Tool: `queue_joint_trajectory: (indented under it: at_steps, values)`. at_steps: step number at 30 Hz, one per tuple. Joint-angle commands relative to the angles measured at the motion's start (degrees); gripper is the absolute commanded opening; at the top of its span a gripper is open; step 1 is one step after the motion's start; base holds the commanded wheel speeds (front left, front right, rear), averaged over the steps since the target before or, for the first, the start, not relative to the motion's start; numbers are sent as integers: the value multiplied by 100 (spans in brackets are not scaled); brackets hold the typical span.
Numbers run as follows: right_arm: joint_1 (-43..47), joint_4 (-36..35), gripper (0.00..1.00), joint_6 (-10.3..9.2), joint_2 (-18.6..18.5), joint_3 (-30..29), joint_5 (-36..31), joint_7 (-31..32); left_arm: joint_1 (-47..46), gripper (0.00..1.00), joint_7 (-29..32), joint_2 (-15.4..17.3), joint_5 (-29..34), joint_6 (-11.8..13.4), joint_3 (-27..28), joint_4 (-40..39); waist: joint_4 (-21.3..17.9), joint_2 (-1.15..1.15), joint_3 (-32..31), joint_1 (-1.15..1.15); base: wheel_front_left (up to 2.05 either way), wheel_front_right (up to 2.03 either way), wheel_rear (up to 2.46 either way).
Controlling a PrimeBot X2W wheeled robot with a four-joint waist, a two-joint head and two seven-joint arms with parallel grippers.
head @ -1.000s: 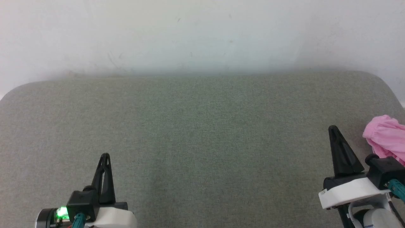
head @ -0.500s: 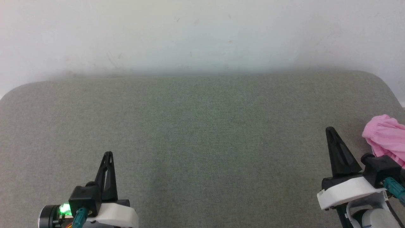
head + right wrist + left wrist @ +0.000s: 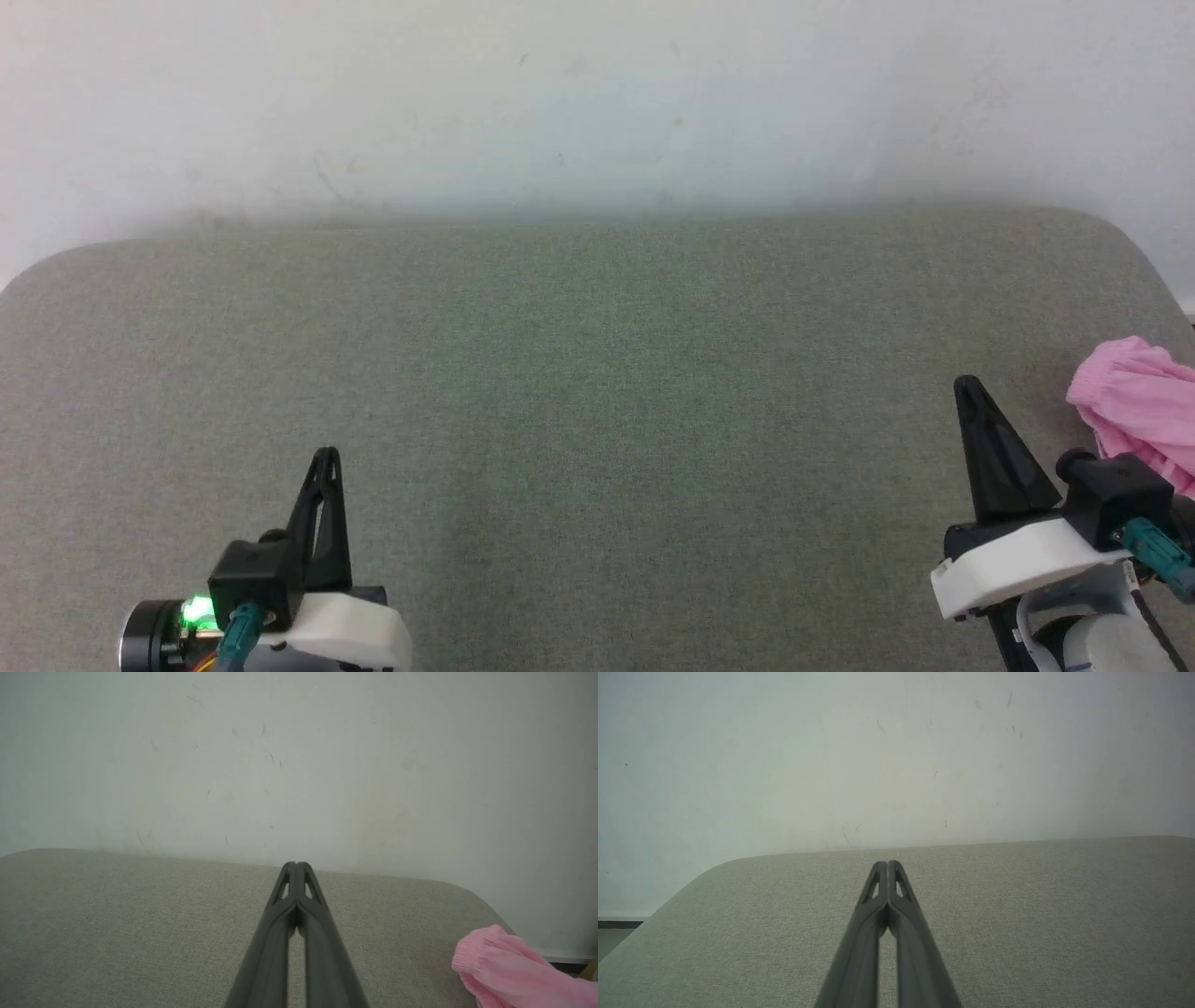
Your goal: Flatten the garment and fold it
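Both the left gripper (image 3: pixel 326 459) and the right gripper (image 3: pixel 967 387) were pressed closed and empty above the grey padded surface (image 3: pixel 597 373), while the garment (image 3: pixel 1134 406) lay bunched at its right edge, where a clumsy grab could probably have pushed it off.

My left gripper (image 3: pixel 326 457) and right gripper (image 3: pixel 967 385) are showing matt black plastic. The garment (image 3: pixel 1139 401) is looking like thin, soft pink cloth; the cushion (image 3: pixel 597 420) is looking coarsely woven and matt.
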Motion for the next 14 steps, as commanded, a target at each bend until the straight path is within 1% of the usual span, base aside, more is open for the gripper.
queue_joint_trajectory:
  at_steps: [1,14]
  values:
    - [46,-43,0,-3,25,26,-58,29,-146,0,25,-32,65,-43,36,29,-1,0,0,0,0,0,0]
    - [59,-70,0,-3,52,44,-140,181,-216,0,177,-77,86,-134,57,75,-14,0,2,0,0,0,0]
